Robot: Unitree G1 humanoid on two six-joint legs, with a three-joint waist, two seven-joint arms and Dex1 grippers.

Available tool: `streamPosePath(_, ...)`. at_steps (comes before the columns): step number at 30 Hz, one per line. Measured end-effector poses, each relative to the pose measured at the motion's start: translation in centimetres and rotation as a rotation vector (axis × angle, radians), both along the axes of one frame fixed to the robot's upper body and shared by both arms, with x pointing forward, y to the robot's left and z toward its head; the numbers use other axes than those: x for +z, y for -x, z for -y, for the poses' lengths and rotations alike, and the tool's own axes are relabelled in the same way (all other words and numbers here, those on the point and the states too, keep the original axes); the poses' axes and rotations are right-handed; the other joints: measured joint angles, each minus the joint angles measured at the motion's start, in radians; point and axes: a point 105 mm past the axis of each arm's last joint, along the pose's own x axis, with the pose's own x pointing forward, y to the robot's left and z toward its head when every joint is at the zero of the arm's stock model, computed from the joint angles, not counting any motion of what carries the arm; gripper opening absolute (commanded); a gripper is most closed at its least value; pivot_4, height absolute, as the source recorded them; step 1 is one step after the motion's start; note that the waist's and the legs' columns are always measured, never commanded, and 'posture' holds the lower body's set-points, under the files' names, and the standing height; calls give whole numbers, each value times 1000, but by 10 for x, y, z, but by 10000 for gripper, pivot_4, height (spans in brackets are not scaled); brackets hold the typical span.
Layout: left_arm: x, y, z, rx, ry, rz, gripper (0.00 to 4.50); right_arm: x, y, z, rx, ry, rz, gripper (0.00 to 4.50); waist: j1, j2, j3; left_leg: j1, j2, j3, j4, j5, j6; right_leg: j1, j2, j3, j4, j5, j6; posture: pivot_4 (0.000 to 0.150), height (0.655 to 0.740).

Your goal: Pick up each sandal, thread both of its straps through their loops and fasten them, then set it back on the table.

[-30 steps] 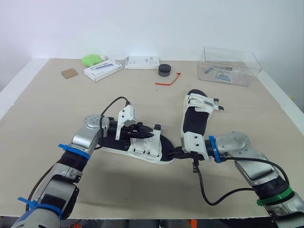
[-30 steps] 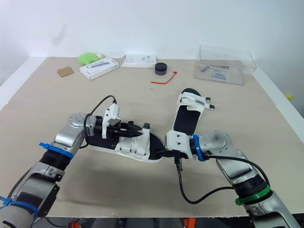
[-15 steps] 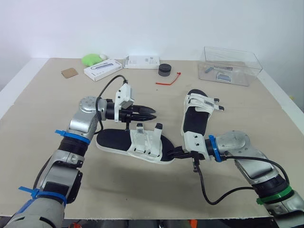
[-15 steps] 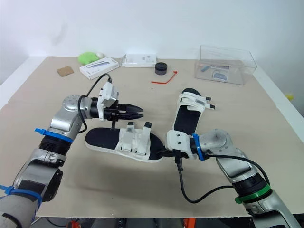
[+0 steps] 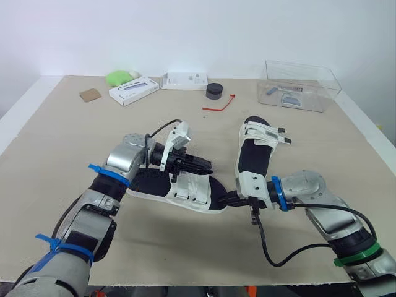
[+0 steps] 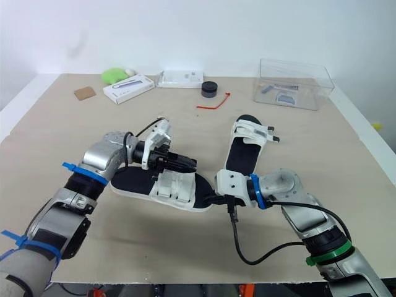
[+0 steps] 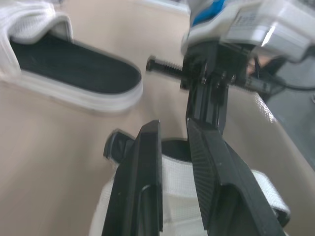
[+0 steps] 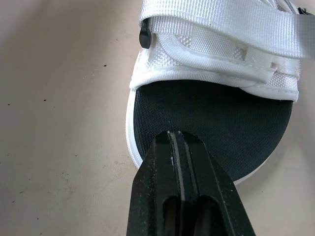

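Left jaws slightly apart above sandal (image 5: 185, 193) straps mid-frame, right jaws together at its toe, lower centre-right

A robot lab bench: plain white wall (image 5: 185, 31), beige table (image 5: 62, 142), clear plastic bin (image 5: 301, 86).

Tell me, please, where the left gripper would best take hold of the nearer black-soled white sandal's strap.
Probably by the strap's black tab, which sticks up beside the white fabric upper, near the left gripper. Come down from above, straddling it: the black-soled sandal lies flat on the beige table, and the right gripper sits on its toe end, seemingly steadying it.
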Motion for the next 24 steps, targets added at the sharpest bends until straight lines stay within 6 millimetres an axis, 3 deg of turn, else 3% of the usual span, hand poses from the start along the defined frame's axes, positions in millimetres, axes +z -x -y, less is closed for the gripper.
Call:
streamPosePath(5,-17,-6,1,29,-104,-4,8743,0,0,0,-5,-2,2,0,0,0,0,0,0,0,0,0,0,0,0,0,0,0,0,1500,7400)
streamPosePath(12,-20,-22,-2,91,-156,55,8743,-1,-1,0,-14,-2,4,0,0,0,0,2,0,0,0,2,2,1,0,0,0,2,1,1500,7400)
streamPosePath(15,-20,-38,-11,191,-186,103,8743,-1,-1,0,-17,-2,6,0,-1,0,0,2,0,0,0,3,3,1,0,0,0,3,2,1500,7400)
streamPosePath(19,-18,-44,-19,248,-149,73,8743,0,-1,0,-7,0,4,0,-1,0,0,0,0,0,0,3,3,0,1,0,0,3,1,1500,7400)
streamPosePath(22,-12,-41,-20,230,-121,38,16039,1,0,0,1,0,7,0,-1,0,0,-4,0,0,0,3,2,-4,1,0,0,2,0,1500,7400)
streamPosePath(24,-9,-38,-19,211,-111,32,25025,1,0,-1,4,0,8,0,-1,0,0,-6,0,0,0,3,2,-5,1,0,0,2,0,1500,7400)
